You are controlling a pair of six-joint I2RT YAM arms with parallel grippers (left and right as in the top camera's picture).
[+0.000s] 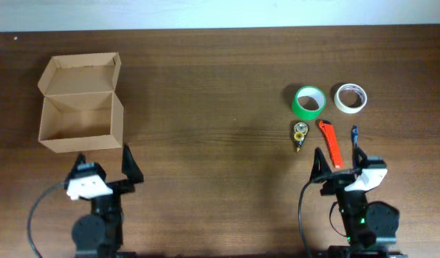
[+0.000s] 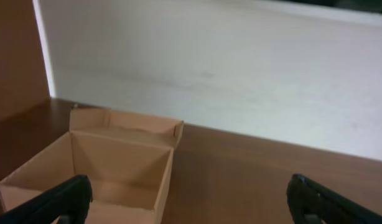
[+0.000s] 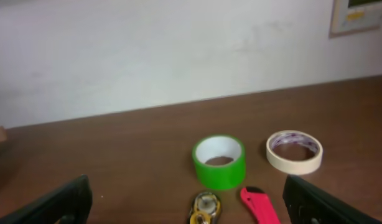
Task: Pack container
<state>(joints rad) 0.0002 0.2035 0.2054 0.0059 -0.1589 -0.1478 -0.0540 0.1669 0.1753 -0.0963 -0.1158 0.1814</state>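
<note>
Both jaws wide, empty.
Open box point(image 1: 77, 122) sits on the worktop point(image 1: 220, 158) just ahead of the left jaws, well apart from the right jaws.

The tan cardboard container point(image 1: 80, 115) sits upright, lid open, at table's far left.

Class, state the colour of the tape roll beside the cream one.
The roll is bright green, clearest in the right wrist view.

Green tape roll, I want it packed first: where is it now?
Overhead view, robot's right side: the green tape roll lies just left of the cream tape roll, directly beyond the small yellow dispenser.
</note>
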